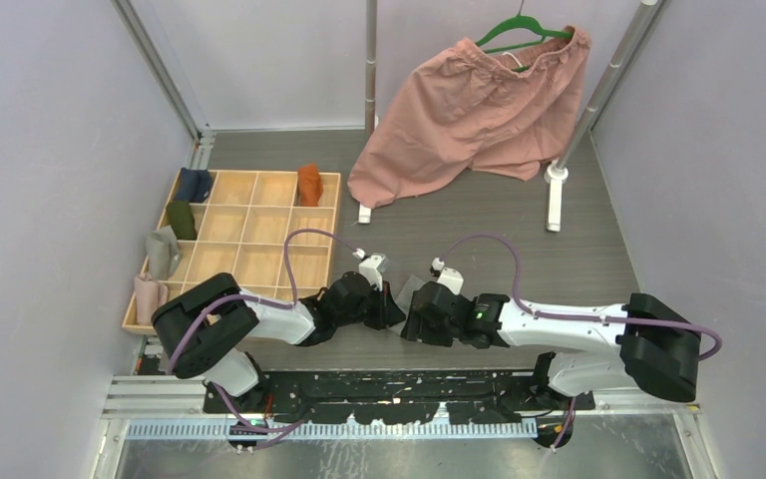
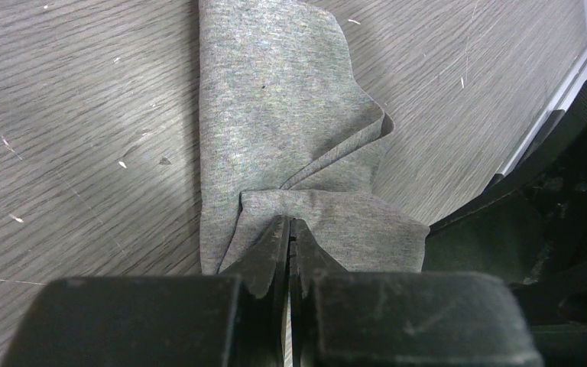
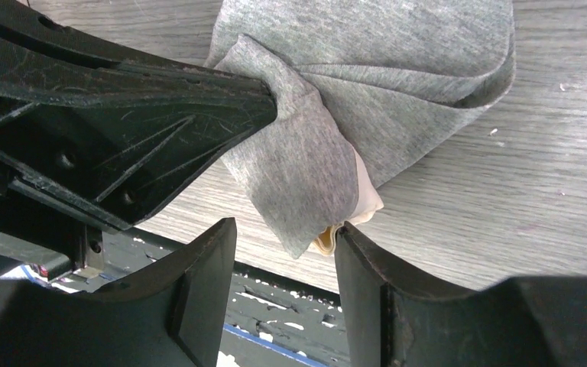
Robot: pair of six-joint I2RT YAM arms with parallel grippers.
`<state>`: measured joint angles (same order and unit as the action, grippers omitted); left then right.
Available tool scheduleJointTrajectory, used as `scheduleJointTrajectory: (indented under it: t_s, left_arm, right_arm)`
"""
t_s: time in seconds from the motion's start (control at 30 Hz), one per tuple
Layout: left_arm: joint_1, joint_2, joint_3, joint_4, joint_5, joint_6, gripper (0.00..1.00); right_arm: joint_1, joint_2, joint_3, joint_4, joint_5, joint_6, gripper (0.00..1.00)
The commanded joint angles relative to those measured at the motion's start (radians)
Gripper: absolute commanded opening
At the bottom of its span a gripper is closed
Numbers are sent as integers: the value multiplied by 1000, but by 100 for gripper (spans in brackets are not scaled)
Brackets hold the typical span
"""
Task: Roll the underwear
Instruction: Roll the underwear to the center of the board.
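Grey underwear [image 2: 290, 115] lies on the table [image 2: 69, 115] between the two wrists, near the front edge. In the left wrist view its long axis runs 12–6 o'clock. The 6 o'clock end is bunched in the left gripper [image 2: 289, 226], clamped tight. Right gripper [image 3: 287, 237] is half spread, straddling the cream-trimmed corner and gripping nothing. Risk: the right catches only the trim, the fold springs open and the roll skews.

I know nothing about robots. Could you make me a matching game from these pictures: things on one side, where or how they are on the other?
Things:
1. grey underwear
2. pink shorts
3. rust-orange underwear
4. right end effector

Place or state:
a. on a green hanger
b. jaws apart
c. in the wooden tray
d. pinched by the left end effector

Pairs: 1-d, 2-a, 3-c, 4-b
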<state>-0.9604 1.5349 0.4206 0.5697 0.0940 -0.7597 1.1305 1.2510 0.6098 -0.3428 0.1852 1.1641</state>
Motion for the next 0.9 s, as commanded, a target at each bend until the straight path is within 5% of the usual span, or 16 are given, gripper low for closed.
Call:
scheduleJointTrajectory:
  t_s: [0.0,0.47,0.7,0.87]
  left_arm:
    - [-11,3,9,-64,-10,13,1]
    - [-11,11,15,-64,2,14,1]
    - [-11,-8,10,-62,-10,4,1]
    - [-11,-49,16,-101,-54,6,1]
  right_arm:
    - [1,17,12,62,58,22,55]
    - [-29,49,-42,202,105,18,31]
    - [-42,11,-141,271,113,62,2]
    - [-79,-85,-256,317,79,154,1]
